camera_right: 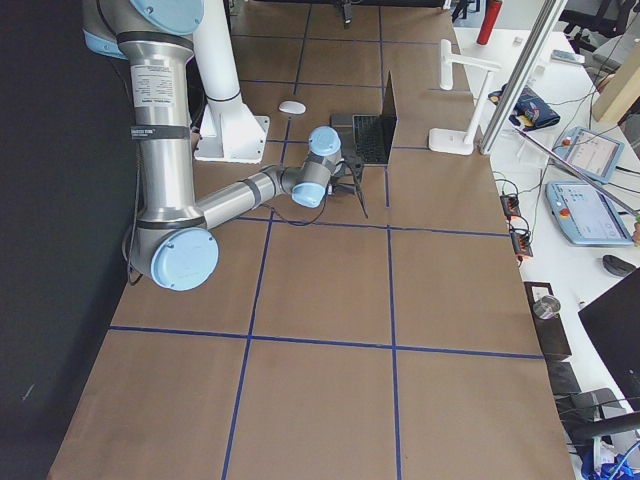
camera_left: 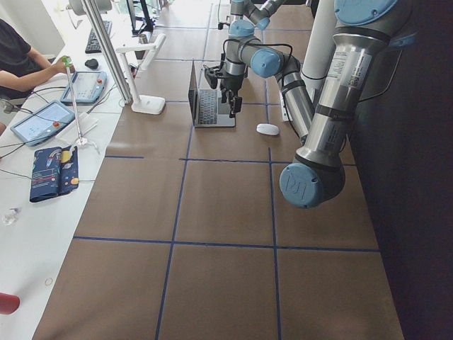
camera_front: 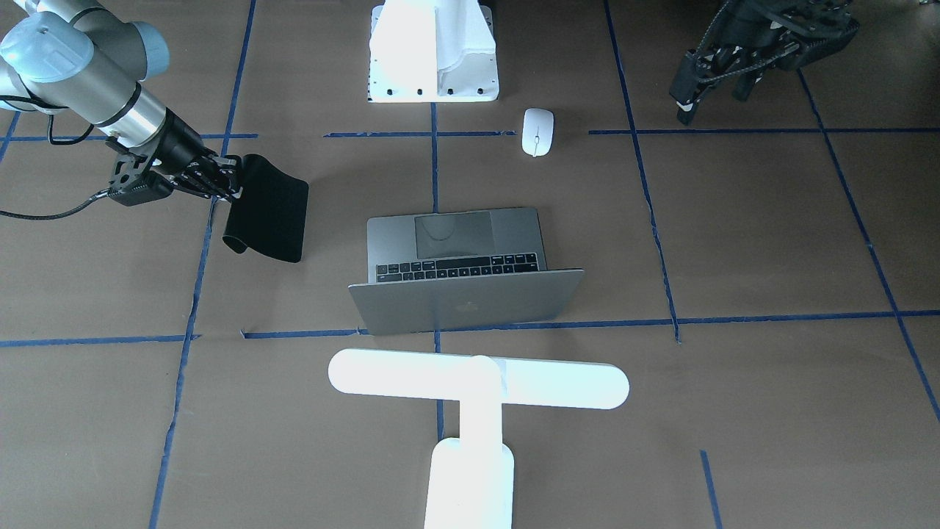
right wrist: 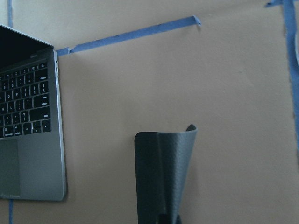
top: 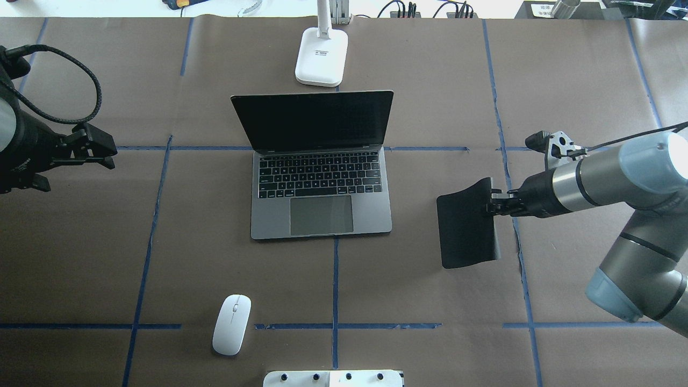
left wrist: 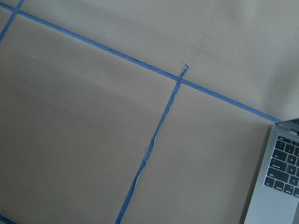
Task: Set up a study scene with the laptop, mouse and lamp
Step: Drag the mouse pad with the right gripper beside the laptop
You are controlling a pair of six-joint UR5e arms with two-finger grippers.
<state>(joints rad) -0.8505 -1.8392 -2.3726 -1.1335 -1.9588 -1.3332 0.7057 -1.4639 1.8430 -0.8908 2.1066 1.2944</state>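
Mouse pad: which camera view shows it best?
The overhead exterior view: the whole mouse pad shows, its edge pinched by the right end effector. Front-facing shows it too, curled; the right wrist view only part; side views, tiny.

Grey laptop [top: 321, 183] stands open between white lamp [top: 321, 62] and white mouse [top: 231, 324]

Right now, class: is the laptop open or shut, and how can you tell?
Open. The laptop has its lid raised, and the overhead view shows both its dark screen and its keyboard.
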